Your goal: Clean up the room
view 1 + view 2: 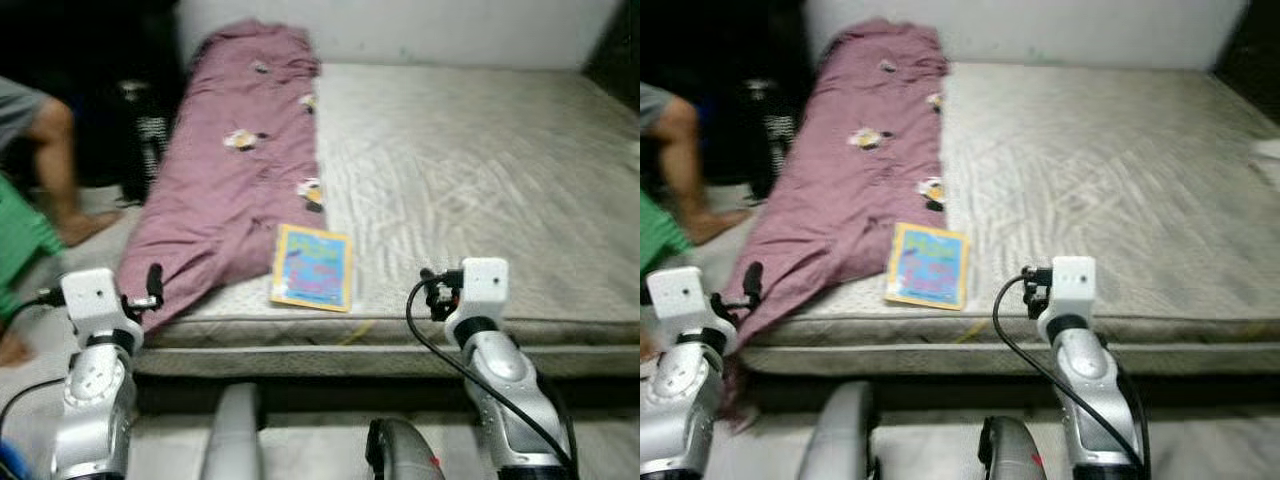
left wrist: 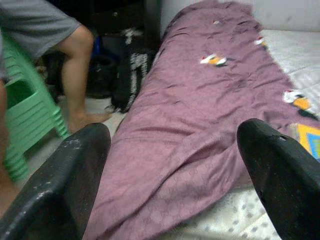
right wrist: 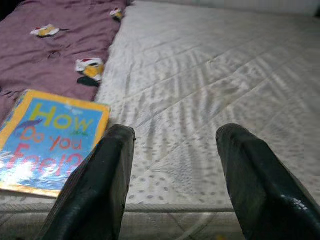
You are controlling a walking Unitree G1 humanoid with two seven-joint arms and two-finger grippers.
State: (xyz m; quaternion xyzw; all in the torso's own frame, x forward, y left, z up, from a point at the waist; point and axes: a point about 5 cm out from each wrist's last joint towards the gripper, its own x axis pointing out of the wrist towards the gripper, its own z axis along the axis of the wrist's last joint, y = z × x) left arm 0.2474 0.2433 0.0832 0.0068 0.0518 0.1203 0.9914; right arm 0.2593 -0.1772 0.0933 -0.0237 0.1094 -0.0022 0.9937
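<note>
Book is lying at the mattress edge, overlapping the blanket at 9 o'clock; both grippers (left, right) are hanging spread, risking snagging fabric.

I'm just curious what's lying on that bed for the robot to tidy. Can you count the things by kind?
Purple blanket: 1
Picture book: 1
Total: 2

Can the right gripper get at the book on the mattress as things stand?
Probably yes: the book lies flat near the mattress edge, just left of the open right gripper, nothing between them.
</note>
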